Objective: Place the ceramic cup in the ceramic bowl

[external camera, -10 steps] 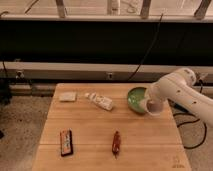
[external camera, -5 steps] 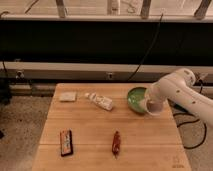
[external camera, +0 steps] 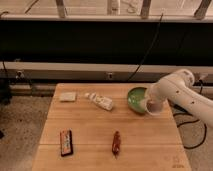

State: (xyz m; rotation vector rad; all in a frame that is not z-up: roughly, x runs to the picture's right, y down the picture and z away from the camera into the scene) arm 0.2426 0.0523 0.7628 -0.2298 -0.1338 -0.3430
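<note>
The green ceramic bowl (external camera: 135,97) sits on the wooden table (external camera: 95,131) at the far right, partly covered by my white arm. The white ceramic cup (external camera: 154,106) is at the bowl's right front edge, right at my gripper (external camera: 151,103), and looks tilted. The gripper is at the end of the white arm that reaches in from the right. I cannot tell whether the cup touches the table or the bowl.
A white tube-like packet (external camera: 100,101) lies left of the bowl. A small pale block (external camera: 68,96) lies at the far left. A dark snack bar (external camera: 65,142) and a reddish stick (external camera: 116,142) lie toward the front. Cables hang off the table's right side.
</note>
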